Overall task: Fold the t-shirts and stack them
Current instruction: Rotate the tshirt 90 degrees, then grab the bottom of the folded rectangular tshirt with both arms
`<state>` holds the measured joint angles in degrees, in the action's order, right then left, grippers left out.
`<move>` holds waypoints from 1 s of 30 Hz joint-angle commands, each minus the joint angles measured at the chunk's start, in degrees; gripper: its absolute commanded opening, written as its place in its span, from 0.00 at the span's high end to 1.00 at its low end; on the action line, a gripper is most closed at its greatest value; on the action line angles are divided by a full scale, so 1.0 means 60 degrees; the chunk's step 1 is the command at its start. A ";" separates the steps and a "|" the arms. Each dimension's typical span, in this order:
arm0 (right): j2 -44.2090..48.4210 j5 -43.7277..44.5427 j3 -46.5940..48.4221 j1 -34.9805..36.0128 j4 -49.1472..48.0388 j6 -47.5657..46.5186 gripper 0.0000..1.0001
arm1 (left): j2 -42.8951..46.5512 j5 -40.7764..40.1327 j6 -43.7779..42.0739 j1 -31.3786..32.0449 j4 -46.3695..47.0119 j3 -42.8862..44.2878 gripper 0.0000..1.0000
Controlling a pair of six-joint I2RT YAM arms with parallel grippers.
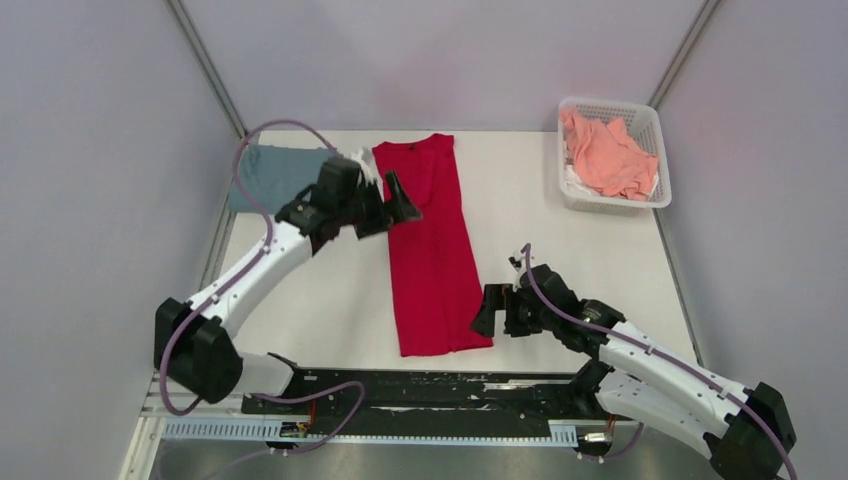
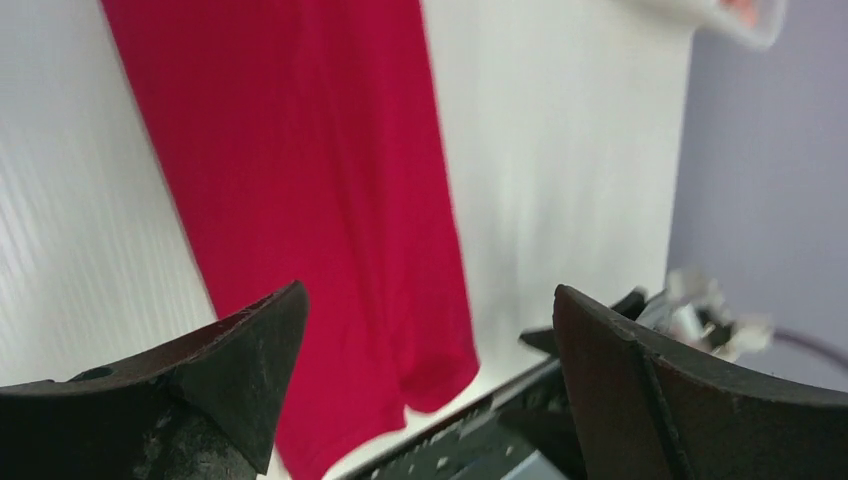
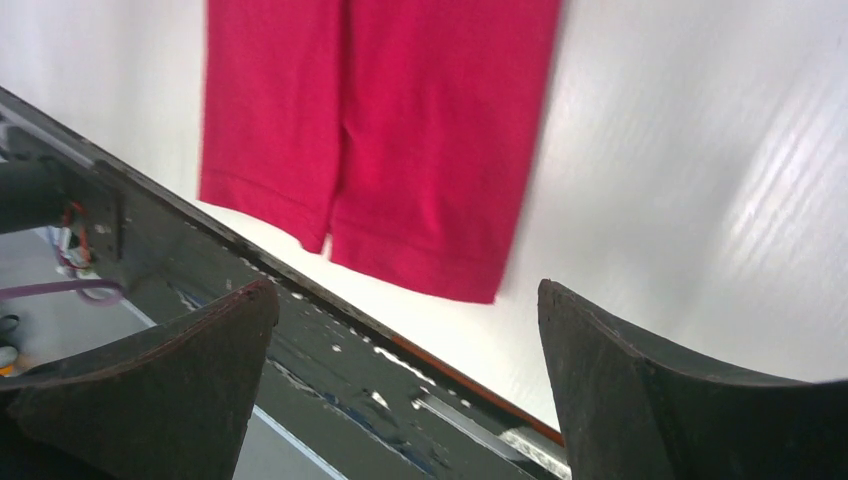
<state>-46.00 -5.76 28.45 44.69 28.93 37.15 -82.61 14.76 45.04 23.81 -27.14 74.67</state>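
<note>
A crimson red soft cloth t-shirt [image 1: 432, 245] lies flat in the middle of the white table [image 1: 580, 250], folded lengthwise into a long narrow strip. In the top view its collar end points to the upper part of the frame and its hem to the lower part. A dusty blue-grey cloth t-shirt [image 1: 268, 176] sits folded in the upper left of the table, its right edge partly hidden behind the left arm. A salmon pink cloth t-shirt [image 1: 605, 155] lies crumpled inside a white plastic mesh basket [image 1: 655, 122] in the upper right. The left gripper [image 1: 392, 208] hangs over the upper left edge of the red strip; in the left wrist view its two dark fingers [image 2: 240, 350] stand wide apart with nothing between them, and the red cloth runs down the centre of that frame. The right gripper [image 1: 490, 312] sits just beside the lower right corner of the red shirt, near the hem; it does not touch the cloth. The right wrist view shows it spread wide and empty, with the red hem across the top of the frame above the black base rail [image 3: 330, 330].
</note>
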 commanded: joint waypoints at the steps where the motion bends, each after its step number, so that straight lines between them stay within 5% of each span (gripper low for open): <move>1: -0.0292 -0.0378 -0.0312 -0.0093 0.0307 0.0326 0.01 | 0.2003 -0.1675 0.1239 0.1441 0.1038 -0.4130 0.00; 10: -0.0237 0.0352 -0.0493 -0.0116 0.0147 0.0421 0.18 | 0.3531 -0.2616 0.3461 0.4380 0.0722 -0.7042 0.03; 20: -0.1164 0.0222 -0.0807 -0.0137 -0.0966 0.0554 0.32 | 0.1567 -0.1923 0.4055 0.5015 0.1718 -0.7361 0.40; 30: -0.2247 -0.0305 -0.0892 -0.0133 -0.1313 0.0192 0.44 | 0.1330 -0.1921 0.4517 0.5376 0.1394 -0.7466 0.77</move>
<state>-58.13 -5.82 23.62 44.07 24.25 39.33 -74.19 4.84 70.46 55.42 -16.88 30.37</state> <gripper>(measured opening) 0.577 0.286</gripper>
